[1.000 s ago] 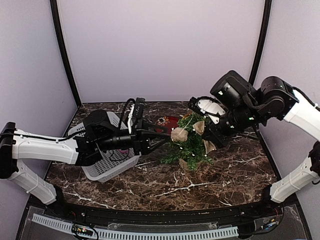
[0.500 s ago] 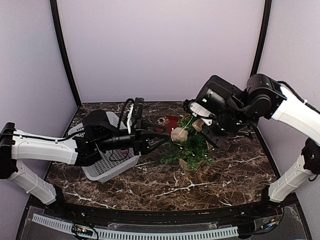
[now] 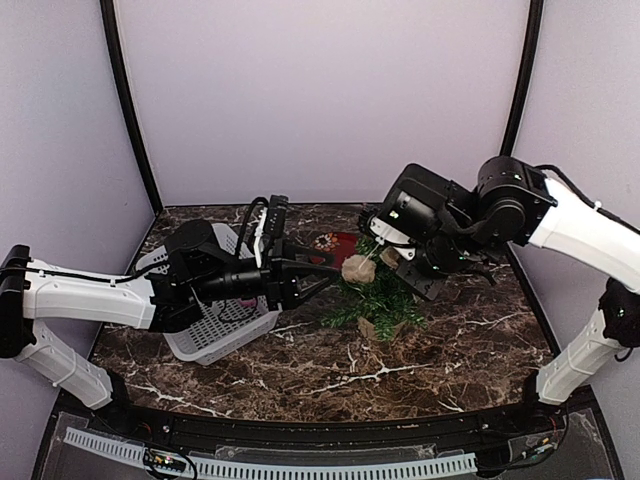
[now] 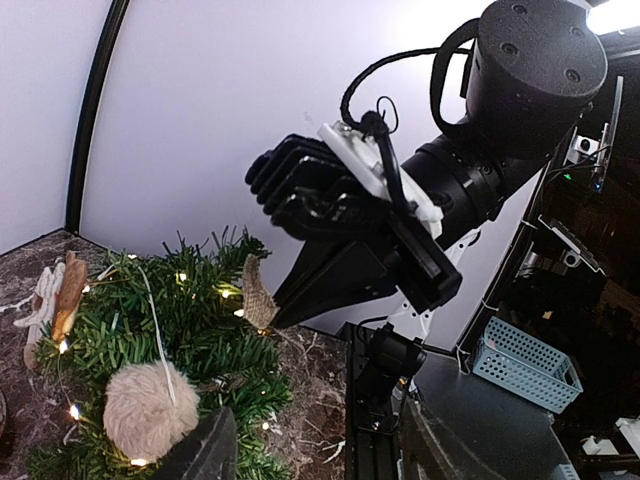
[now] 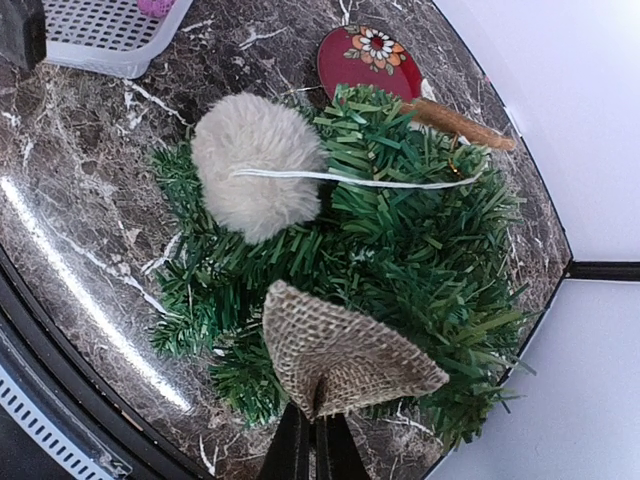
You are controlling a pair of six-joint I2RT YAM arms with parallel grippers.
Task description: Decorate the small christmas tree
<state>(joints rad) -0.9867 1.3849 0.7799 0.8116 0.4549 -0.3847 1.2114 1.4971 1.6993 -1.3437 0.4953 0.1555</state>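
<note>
Locate the small christmas tree (image 3: 385,298) at mid-table, between the 2 arms, on the dark marble-patterned table (image 3: 330,372), just right of the white lattice basket (image 3: 215,322) and in front of the red plate (image 3: 335,243). Note stiff, flat green plastic needles on splayed branches and a round beige pot (image 3: 378,328) at the base. Read the long axis as roughly upright: pot down on the table and nearest the arm bases in the top view, tip up and farther back. Treat the exact tilt as undeterminable. Identify 1 round, fluffy beige pom-pom (image 5: 255,180) resting on the upper branches on the left-arm side, with a thin white cord (image 5: 380,182) running from it across the needles. Identify 1 coarse-woven burlap ornament (image 5: 345,362), cone-like, lying against the branches. Confirm the right gripper (image 5: 316,440) pinched closed on the lower edge of the burlap ornament, fingers nearly together. Confirm the left gripper (image 3: 330,278) spread apart, holding nothing, tips close to the pom-pom. Observe a brown stick (image 5: 455,122) at the tree edge nearest the plate, small warm lights (image 4: 181,277) among the needles, and a white-and-orange flower motif on the glossy plate.
</note>
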